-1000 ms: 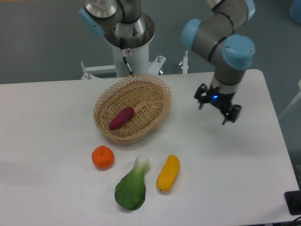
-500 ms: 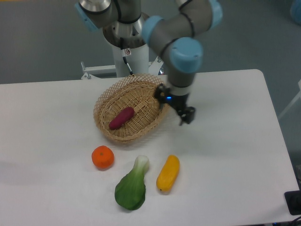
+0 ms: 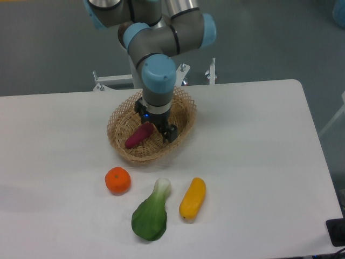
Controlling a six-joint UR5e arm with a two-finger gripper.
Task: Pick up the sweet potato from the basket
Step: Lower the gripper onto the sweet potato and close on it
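The maroon sweet potato point(image 3: 138, 136) lies tilted inside the oval wicker basket point(image 3: 119, 127) at the middle of the table. My gripper point(image 3: 156, 125) hangs over the basket, just right of the sweet potato's upper end. Its fingers point(image 3: 170, 133) stand apart and hold nothing. The arm covers the basket's far middle part.
A round orange fruit point(image 3: 118, 181) sits in front of the basket to the left. A green leafy vegetable point(image 3: 151, 213) and a yellow oblong vegetable point(image 3: 192, 198) lie further front. The robot's base point(image 3: 145, 65) stands behind the basket.
My gripper has swept left from the table's right side, past the basket's right rim, to above the basket's inside beside the sweet potato. The produce has not moved.
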